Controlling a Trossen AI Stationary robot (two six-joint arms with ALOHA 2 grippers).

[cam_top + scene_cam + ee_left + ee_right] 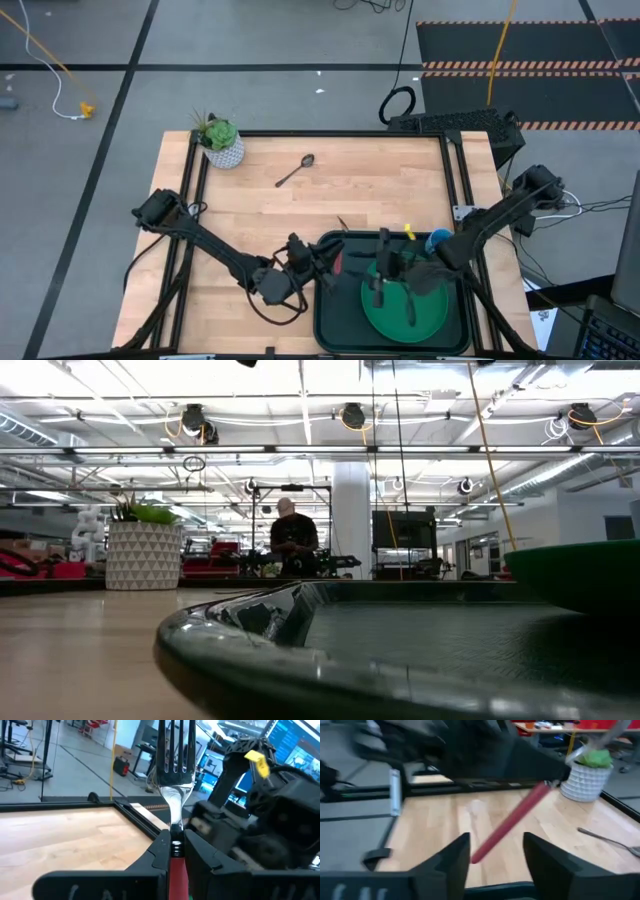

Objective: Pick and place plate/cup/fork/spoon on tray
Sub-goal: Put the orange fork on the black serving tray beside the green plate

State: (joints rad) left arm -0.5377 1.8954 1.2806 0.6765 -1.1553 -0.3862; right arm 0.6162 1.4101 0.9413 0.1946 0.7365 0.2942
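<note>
- I have the left gripper [325, 262] at the left rim of the tray [330, 335], low and centre in the high view, with its fingers [160, 851] pinched on the fork [175, 805].
- In the left wrist view the silver tines stand up past the fingertips, and the red handle runs back between the two fingers.
- The right gripper [385, 275] hangs over the tray, just right of the left one; its fingers [451, 862] are spread and grip nothing.
- In the right wrist view the red handle crosses at a slant beyond those spread fingers, apart from them.
- The plate [405, 300] lies inside the tray, under the right gripper.
- The cup [438, 241] shows at the tray's upper right edge, partly hidden by the right arm.
- The spoon [295, 172] lies on bare table [250, 220] in the upper middle, well apart from both grippers.
- A potted plant [221, 143] stands at the table's upper left corner.
</note>
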